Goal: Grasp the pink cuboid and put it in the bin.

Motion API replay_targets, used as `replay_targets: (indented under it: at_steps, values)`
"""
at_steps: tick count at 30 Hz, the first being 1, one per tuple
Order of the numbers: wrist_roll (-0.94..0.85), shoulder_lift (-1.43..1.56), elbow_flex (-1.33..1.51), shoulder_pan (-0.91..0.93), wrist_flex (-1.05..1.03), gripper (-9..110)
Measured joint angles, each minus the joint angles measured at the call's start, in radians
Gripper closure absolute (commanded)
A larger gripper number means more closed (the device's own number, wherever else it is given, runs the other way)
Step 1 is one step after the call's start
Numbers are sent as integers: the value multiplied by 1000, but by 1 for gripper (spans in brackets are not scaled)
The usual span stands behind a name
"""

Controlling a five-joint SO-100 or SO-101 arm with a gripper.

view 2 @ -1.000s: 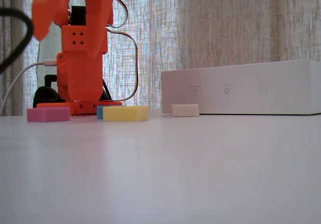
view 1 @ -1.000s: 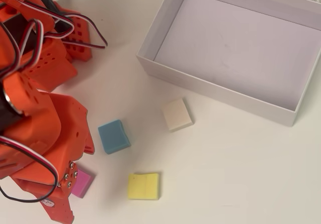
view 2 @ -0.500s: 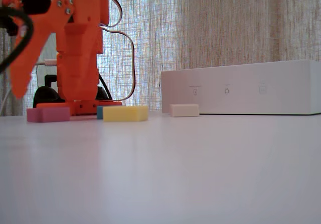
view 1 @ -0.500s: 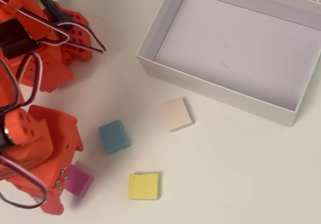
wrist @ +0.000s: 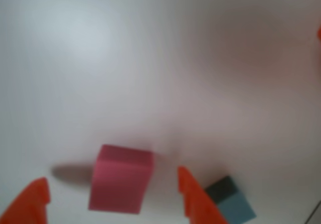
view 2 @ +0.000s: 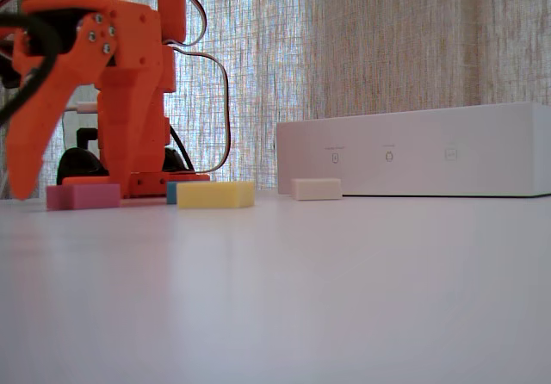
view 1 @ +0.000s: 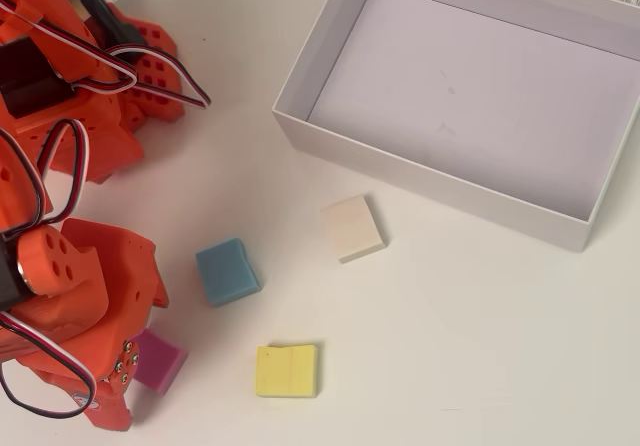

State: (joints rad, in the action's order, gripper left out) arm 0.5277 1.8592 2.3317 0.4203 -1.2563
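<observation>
The pink cuboid (wrist: 120,179) lies flat on the white table, and in the wrist view it sits between the two orange fingertips of my gripper (wrist: 114,196), which is open and not touching it. From above, the pink cuboid (view 1: 162,360) is half hidden under the orange gripper body at the lower left. In the fixed view one orange finger (view 2: 24,147) reaches down almost to the table just left of the pink cuboid (view 2: 83,196). The bin (view 1: 430,181), a white box with low walls, stands at the upper right with nothing in it; the fixed view shows its wall (view 2: 413,151).
A blue block (view 1: 227,271) lies close to the right of the gripper and shows beside one finger (wrist: 231,204). A yellow block (view 1: 287,370) and a cream block (view 1: 353,228) lie between the gripper and the bin. The arm base (view 1: 110,86) fills the upper left.
The gripper has come down from above the table to just over the tabletop, its finger now beside the pink cuboid. The blocks and the bin have not moved.
</observation>
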Motion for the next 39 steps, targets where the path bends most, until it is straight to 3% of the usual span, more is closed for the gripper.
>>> replay_targets:
  at_steps: [8,13,21,24,31,39]
  values:
    - [-11,0,40,14,66,71]
    - [-20,3,55,18,86,78]
    - [-35,14,75,25,123,97]
    - [-37,15,77,25,129,110]
    - [-52,38,100,31,147,110]
    - [-236,219,-2,38,170,110]
